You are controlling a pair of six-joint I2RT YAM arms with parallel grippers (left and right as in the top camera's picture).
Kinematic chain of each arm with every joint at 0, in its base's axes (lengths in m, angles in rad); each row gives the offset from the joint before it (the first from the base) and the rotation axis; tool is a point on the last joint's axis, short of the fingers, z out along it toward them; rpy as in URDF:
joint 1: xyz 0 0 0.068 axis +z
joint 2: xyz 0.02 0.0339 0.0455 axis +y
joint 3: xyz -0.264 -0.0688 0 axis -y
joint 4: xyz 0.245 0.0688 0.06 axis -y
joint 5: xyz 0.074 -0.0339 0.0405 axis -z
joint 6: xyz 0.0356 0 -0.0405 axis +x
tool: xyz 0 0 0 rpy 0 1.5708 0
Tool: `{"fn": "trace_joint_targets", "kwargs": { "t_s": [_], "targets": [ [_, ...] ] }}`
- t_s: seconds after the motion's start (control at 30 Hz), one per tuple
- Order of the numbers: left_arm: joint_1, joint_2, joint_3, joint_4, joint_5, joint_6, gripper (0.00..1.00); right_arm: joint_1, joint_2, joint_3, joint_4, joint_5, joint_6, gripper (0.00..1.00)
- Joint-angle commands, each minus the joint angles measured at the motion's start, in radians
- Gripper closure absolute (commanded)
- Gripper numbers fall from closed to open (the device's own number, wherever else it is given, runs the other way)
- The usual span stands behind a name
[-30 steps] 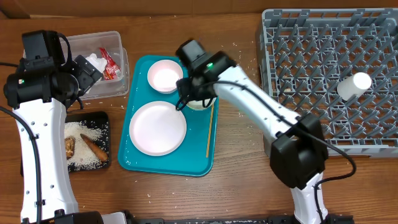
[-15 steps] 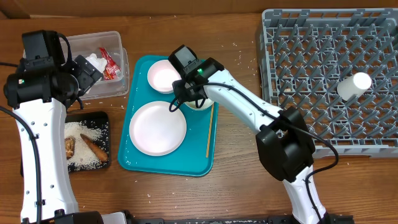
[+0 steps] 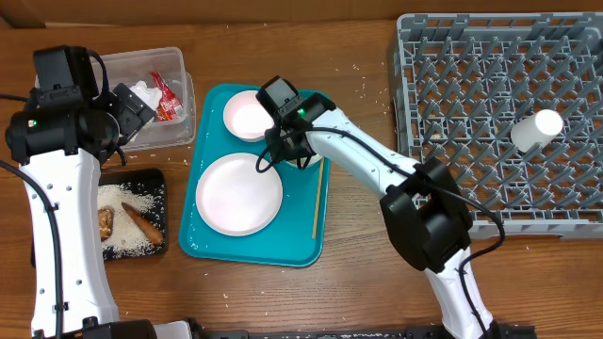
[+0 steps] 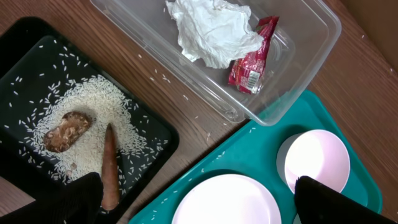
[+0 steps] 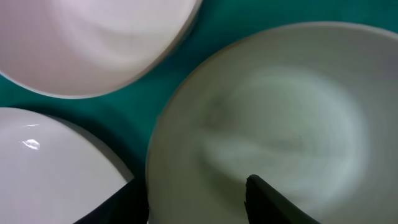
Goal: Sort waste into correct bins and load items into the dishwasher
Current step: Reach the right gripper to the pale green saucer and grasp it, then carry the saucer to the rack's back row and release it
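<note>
The right arm has swung its elbow leftward across the surface, and the right tool (image 3: 281,149) has shifted a little left over the teal tray (image 3: 203,237), its fingers closer together than before. The left arm has not moved.

In the right wrist view the right tool (image 5: 193,200) straddles the near rim of the white bowl (image 5: 267,112). One finger is outside the wall and one inside. They are still parted and not pinching the rim. Just beside the bowl on the tray lie another bowl and the large plate (image 3: 238,193). The wooden stick (image 3: 318,198) lies along the tray's right edge.

The left tool (image 4: 199,208) hangs spread wide with nothing in it, above the gap between the black tray (image 4: 25,46) and the teal tray. The black tray carries the rice (image 4: 87,102), the lumpy scrap (image 4: 67,129) and the long scrap (image 4: 111,165). The clear tub (image 4: 311,37) holds the crumpled napkin (image 4: 211,31) and a red wrapper (image 4: 252,59).

A white cup (image 3: 537,129) lies on its side in the grey rack (image 3: 490,21), well apart from the tray.
</note>
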Motion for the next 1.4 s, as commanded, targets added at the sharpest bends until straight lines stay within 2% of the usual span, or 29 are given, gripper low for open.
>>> {"fn": "trace_joint_targets", "kwargs": {
  "t_s": [0.0, 0.07, 0.17, 0.3, 0.4, 0.43, 0.77, 1.0, 1.17, 1.3, 1.37],
  "targets": [
    [-0.002, 0.000, 0.002, 0.000, 0.001, -0.013, 0.00, 0.011, 0.013, -0.005, 0.007, -0.005, 0.007, 0.49],
    [-0.002, 0.000, 0.002, 0.000, 0.001, -0.013, 0.00, 0.014, 0.014, -0.006, 0.007, -0.004, 0.007, 0.50],
    [-0.002, 0.000, 0.002, 0.000, 0.001, -0.013, 0.00, 0.024, 0.014, -0.006, 0.013, 0.019, 0.007, 0.61],
    [-0.002, 0.000, 0.002, 0.000, 0.001, -0.013, 0.00, 0.040, 0.013, -0.005, 0.017, 0.033, 0.016, 0.69],
    [-0.002, 0.000, 0.002, 0.000, 0.001, -0.013, 0.00, 0.040, 0.011, 0.021, -0.008, 0.032, 0.053, 0.92],
    [-0.002, 0.000, 0.002, 0.000, 0.001, -0.013, 0.00, 0.038, 0.009, 0.032, -0.018, 0.032, 0.056, 0.96],
    [-0.002, 0.000, 0.002, 0.000, 0.001, -0.013, 0.00, -0.031, -0.106, 0.261, -0.224, 0.140, 0.055, 0.96],
    [-0.002, 0.000, 0.002, 0.000, 0.001, -0.013, 0.00, -0.260, -0.225, 0.460, -0.351, 0.135, 0.052, 0.96],
    [-0.002, 0.000, 0.002, 0.000, 0.001, -0.013, 0.00, -0.577, -0.283, 0.474, -0.319, -0.146, 0.030, 0.96],
    [-0.002, 0.000, 0.002, 0.000, 0.001, -0.013, 0.00, -0.873, -0.254, 0.443, -0.217, -0.649, -0.119, 0.96],
    [-0.002, 0.000, 0.002, 0.000, 0.001, -0.013, 0.00, -0.974, -0.227, 0.422, -0.159, -0.798, -0.147, 0.96]
  ]
}}
